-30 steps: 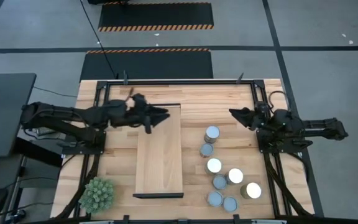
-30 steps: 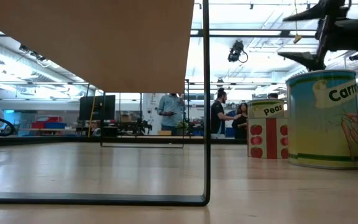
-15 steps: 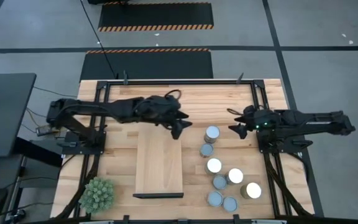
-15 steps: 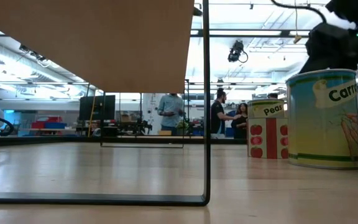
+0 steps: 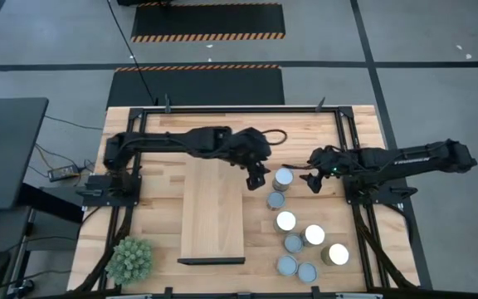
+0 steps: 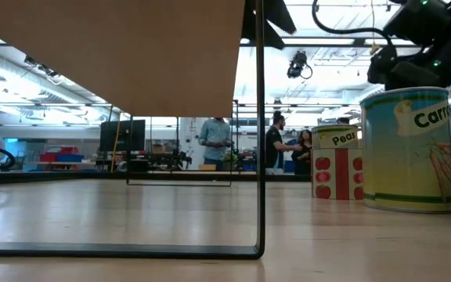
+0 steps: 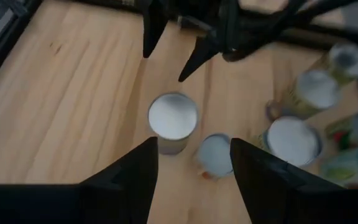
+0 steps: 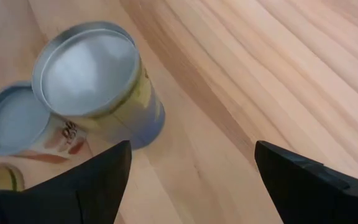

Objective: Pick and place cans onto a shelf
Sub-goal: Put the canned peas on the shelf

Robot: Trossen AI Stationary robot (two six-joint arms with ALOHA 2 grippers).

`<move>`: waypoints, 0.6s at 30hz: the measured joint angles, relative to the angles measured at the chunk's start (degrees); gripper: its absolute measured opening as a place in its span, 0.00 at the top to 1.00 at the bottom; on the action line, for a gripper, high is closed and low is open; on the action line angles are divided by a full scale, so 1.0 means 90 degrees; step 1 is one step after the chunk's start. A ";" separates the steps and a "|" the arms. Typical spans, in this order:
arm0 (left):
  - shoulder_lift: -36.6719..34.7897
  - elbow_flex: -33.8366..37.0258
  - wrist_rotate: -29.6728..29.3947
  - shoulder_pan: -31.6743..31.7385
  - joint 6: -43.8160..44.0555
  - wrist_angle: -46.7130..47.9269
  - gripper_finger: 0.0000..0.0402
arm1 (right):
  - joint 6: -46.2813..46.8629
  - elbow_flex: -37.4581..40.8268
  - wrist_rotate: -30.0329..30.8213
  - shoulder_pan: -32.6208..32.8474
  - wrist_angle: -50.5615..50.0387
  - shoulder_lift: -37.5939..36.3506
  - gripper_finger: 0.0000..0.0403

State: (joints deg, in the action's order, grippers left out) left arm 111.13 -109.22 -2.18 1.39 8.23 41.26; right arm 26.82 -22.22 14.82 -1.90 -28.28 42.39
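beside the shelf (image 5: 212, 209) | cans (image 5: 297, 223) clustered on desk (image 5: 160, 218), shelf bare | left pincer (image 5: 260, 178) open, near topmost can (image 5: 283, 177); right pincer (image 5: 313, 180) open opposite | step: reach | next: one lowers, closes

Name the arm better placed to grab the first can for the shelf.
Left, probably. The left gripper hangs open beside the rearmost can, next to the shelf. The right gripper, also open, sits farther from the shelf.
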 joint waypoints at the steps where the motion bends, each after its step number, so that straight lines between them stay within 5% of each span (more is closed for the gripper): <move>1: 0.0130 -0.0170 -0.0017 0.0000 -0.0088 0.0152 0.47 | 0.0028 0.0000 0.0004 0.0006 0.0089 0.0096 0.13; 10: 0.0497 -0.0643 -0.0047 0.0114 -0.0766 0.0931 0.24 | 0.0333 0.0002 0.0251 0.0006 0.0349 0.0868 0.13; 18: 0.0581 -0.0653 -0.0297 0.0102 -0.1375 0.0917 0.21 | 0.0348 0.0002 0.0346 0.0006 0.1626 0.1990 0.13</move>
State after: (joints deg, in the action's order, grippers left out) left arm 116.37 -115.10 -4.85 2.31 -4.14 49.52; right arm 29.95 -22.20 17.93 -1.85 -13.65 60.29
